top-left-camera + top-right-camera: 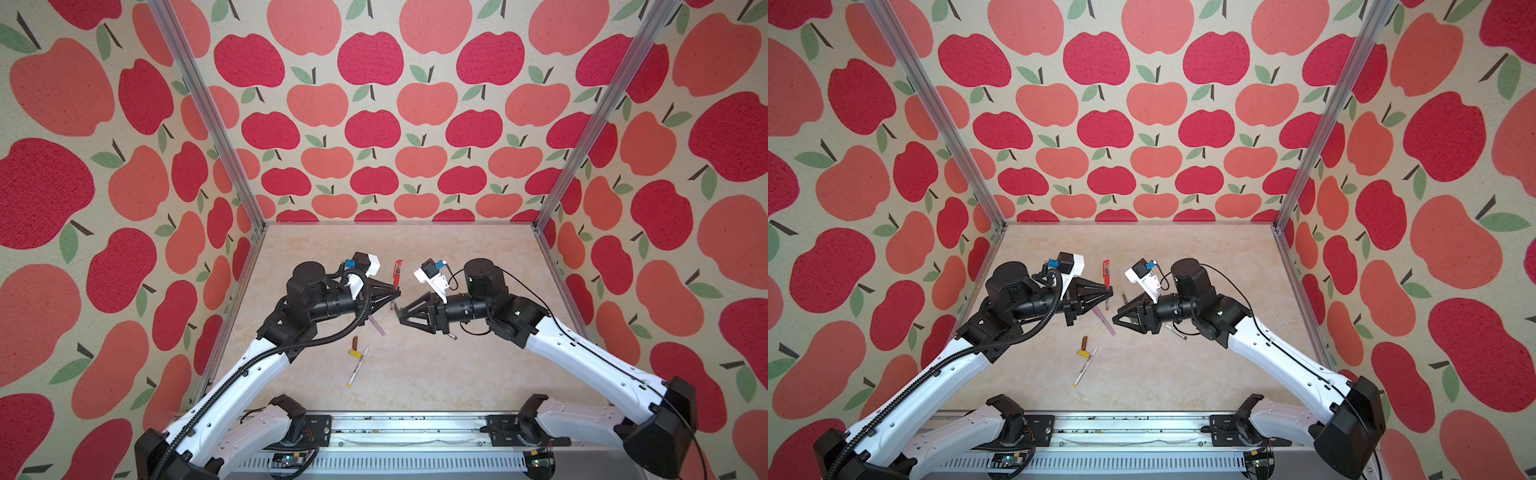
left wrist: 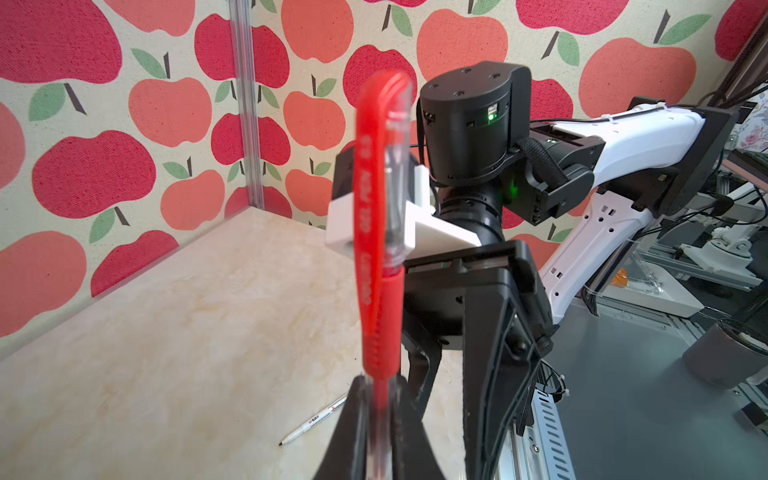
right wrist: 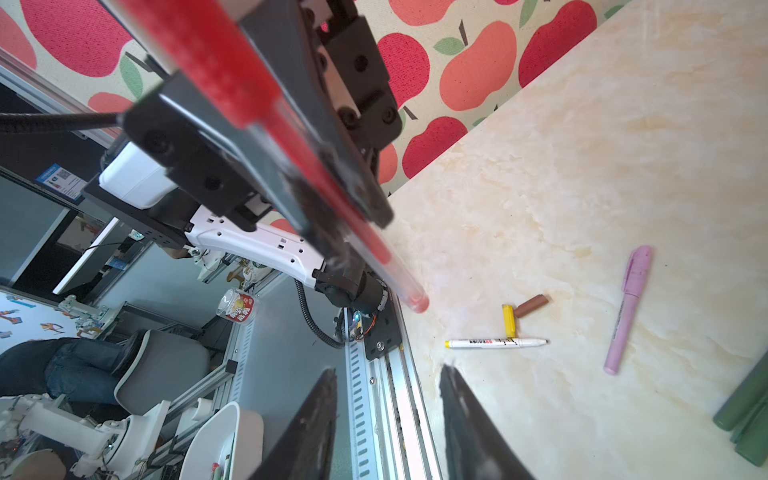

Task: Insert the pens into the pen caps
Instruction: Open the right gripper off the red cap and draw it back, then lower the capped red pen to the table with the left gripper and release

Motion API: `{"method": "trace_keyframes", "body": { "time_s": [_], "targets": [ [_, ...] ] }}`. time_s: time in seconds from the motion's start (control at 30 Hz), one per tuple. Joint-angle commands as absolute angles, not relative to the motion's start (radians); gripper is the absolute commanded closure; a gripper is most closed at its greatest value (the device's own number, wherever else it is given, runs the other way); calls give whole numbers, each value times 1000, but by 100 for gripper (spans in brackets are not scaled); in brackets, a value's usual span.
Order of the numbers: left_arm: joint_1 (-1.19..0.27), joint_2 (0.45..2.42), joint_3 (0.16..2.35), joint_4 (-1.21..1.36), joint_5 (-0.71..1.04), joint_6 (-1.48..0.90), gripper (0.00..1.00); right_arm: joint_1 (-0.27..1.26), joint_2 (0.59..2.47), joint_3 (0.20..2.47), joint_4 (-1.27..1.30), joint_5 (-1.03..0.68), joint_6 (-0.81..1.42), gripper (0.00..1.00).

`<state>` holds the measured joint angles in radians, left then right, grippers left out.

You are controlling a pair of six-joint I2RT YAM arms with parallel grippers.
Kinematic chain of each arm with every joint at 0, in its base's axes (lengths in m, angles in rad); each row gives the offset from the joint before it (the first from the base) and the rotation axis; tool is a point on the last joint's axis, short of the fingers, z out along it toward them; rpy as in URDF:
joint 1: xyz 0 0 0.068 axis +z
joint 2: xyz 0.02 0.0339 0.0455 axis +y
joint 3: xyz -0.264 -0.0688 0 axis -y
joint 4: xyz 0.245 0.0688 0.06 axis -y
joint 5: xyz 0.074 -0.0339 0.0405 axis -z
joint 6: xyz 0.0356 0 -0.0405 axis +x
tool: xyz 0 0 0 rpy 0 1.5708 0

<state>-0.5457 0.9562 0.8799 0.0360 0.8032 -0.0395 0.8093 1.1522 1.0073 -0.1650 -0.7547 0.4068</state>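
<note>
The red pen (image 1: 397, 286), with its red cap (image 1: 398, 269) on the far end, is pinched in the left end effector (image 1: 397, 293) above mid-tabletop. The right end effector (image 1: 400, 316) faces it close by, jaws parted around nothing. On the cream marbled tabletop (image 1: 457, 374) lie a capped lilac pen (image 1: 377, 326), a brown cap (image 1: 355, 342), a yellow cap (image 1: 354, 354) and a white pen with a yellow end (image 1: 357, 366). Apple-print walls (image 1: 374, 124) close three sides, and bare surface runs to the far wall.
</note>
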Motion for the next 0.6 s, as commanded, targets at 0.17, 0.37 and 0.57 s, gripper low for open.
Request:
{"method": "trace_keyframes", "body": {
  "time_s": [0.17,0.37,0.57],
  "targets": [
    [-540,886,852,-52,615,-50,100,764,1059,1049,-219,-768,402,52],
    [-525,842,817,-119,372,-173,100,762,1052,1025,-275,-519,361,52],
    [-510,804,793,-215,215,-266,100,763,1064,1004,-309,-312,336,54]
  ]
}}
